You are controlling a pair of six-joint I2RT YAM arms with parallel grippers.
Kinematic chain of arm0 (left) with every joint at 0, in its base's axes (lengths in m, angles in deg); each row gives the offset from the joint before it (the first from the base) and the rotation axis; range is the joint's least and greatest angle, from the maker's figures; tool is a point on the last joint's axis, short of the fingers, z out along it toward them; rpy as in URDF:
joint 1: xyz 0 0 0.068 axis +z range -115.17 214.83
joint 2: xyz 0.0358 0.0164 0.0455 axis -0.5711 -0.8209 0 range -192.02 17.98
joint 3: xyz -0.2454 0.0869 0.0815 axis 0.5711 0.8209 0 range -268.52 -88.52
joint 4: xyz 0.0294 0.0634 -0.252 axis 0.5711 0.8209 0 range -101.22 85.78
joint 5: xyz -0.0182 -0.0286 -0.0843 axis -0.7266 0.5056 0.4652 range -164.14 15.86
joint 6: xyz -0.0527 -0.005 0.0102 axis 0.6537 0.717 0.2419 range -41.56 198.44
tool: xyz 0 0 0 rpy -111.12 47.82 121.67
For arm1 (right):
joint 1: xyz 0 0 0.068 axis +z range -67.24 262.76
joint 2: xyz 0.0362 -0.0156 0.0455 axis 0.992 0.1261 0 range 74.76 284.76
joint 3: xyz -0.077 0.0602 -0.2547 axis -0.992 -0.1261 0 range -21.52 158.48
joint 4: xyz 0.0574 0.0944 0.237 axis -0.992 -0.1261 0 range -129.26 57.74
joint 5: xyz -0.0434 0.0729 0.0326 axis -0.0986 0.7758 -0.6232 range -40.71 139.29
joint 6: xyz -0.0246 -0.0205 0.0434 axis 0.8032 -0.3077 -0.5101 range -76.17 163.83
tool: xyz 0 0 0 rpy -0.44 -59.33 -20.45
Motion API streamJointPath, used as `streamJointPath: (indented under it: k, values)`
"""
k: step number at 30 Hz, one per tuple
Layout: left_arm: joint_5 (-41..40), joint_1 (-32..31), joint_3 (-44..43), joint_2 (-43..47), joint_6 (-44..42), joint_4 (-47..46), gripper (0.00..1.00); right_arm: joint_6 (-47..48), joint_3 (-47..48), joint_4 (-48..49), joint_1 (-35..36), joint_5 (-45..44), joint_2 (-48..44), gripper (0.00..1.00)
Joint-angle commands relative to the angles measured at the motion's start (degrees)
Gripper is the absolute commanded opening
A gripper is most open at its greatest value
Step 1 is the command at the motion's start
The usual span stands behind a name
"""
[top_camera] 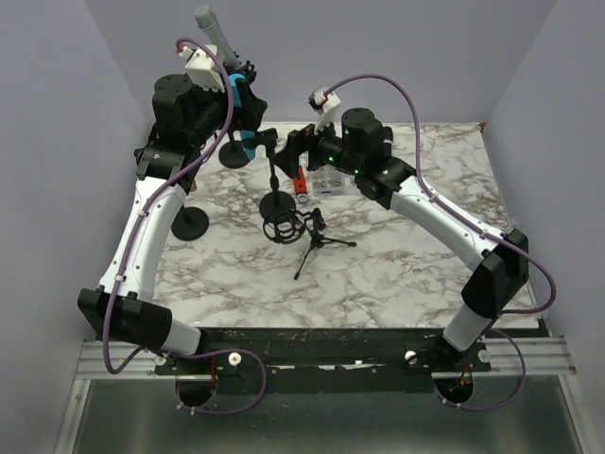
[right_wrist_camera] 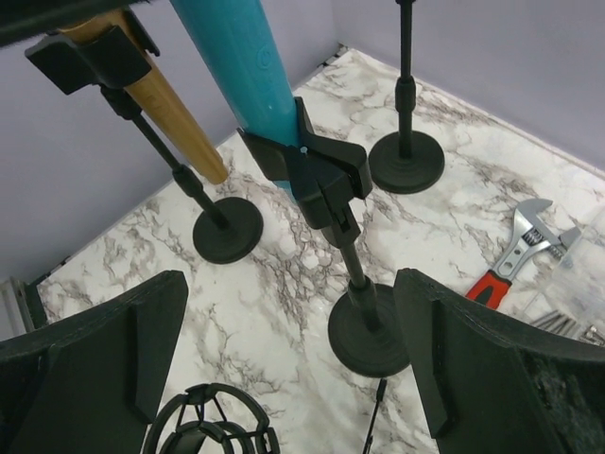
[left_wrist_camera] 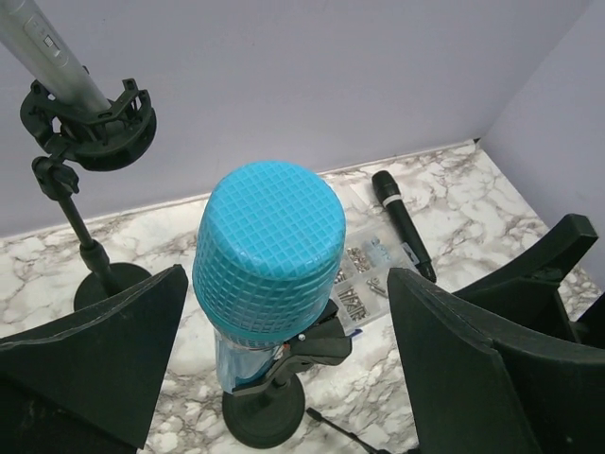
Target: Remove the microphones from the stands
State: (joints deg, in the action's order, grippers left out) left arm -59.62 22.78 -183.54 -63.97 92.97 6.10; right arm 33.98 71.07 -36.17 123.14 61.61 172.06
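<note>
A blue microphone [left_wrist_camera: 269, 246] with a mesh head stands tilted in the black clip [left_wrist_camera: 317, 345] of a round-based stand [left_wrist_camera: 265, 416]. My left gripper [left_wrist_camera: 284, 284] is open, its fingers either side of the mic head and apart from it; in the top view it [top_camera: 244, 102] is at the back left. My right gripper [right_wrist_camera: 291, 284] is open, with the stand's pole [right_wrist_camera: 354, 270] and base [right_wrist_camera: 373, 331] between its fingers, below the clip [right_wrist_camera: 312, 165] and blue body [right_wrist_camera: 236, 57]. In the top view it [top_camera: 291, 151] is beside the stand [top_camera: 274, 180].
A grey mic [left_wrist_camera: 52, 52] sits in a shock-mount stand at the back left. A wood-handled mic [right_wrist_camera: 165, 104] sits on another stand [right_wrist_camera: 227, 230]. A black mic [left_wrist_camera: 402, 222], a screw box [left_wrist_camera: 364, 279] and a wrench [right_wrist_camera: 520, 251] lie on the marble. A tripod shock mount [top_camera: 288, 227] stands in front.
</note>
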Motion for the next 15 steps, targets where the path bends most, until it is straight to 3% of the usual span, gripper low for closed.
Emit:
streamJointPath:
  k: [1, 6, 15]
  values:
    - [1.14, 0.32, -0.43, -0.87, -3.09, -0.90, 0.85, 3.67, -0.49, 5.12, -0.39, 3.97, 0.60, 0.99]
    - [0.78, 0.51, -1.05, -2.24, -2.93, -0.37, 0.63, 5.67, 1.89, 9.05, -1.57, 5.35, 3.78, 0.99]
    - [1.46, 1.67, -2.07, -2.74, -2.53, 0.58, 0.23, 9.01, 9.22, 7.94, -2.68, 7.71, 10.47, 0.99]
